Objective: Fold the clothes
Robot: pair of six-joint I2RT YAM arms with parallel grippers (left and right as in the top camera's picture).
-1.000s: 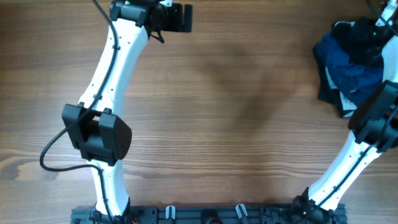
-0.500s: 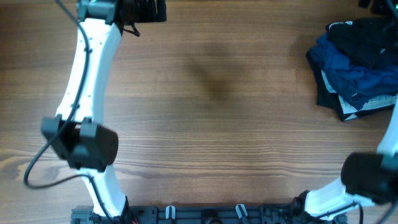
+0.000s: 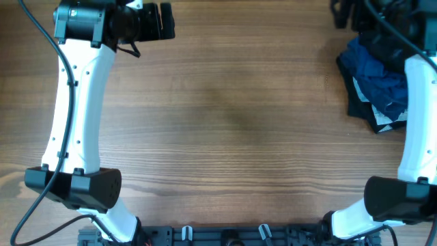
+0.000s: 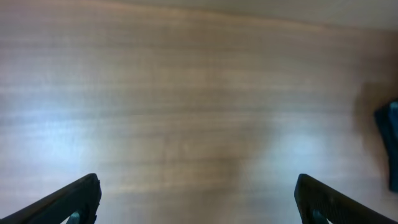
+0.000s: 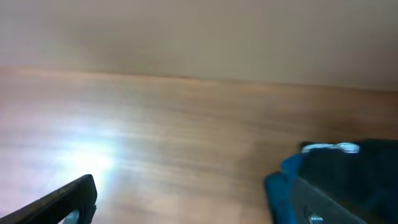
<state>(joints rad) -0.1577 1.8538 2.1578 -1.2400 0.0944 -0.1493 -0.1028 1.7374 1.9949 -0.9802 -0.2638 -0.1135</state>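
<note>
The large black garment with the white logo does not show as a separate thing in any view. My left gripper (image 3: 166,22) is at the far left of the table, open and empty, with only bare wood between its fingers (image 4: 199,202). My right gripper (image 3: 339,12) is at the far right edge, just beyond the heap of garments (image 3: 375,82), open with nothing between its fingers (image 5: 199,202). Its right finger lies over the blue edge of the heap (image 5: 281,180).
The heap of blue, dark and pale garments lies at the right edge of the wooden table (image 3: 239,130). A corner of it shows at the right edge of the left wrist view (image 4: 390,143). A black rail (image 3: 225,236) runs along the near edge.
The left arm has swung further left along the far edge. The right arm has come over the heap, and its gripper now points left at the far edge.
</note>
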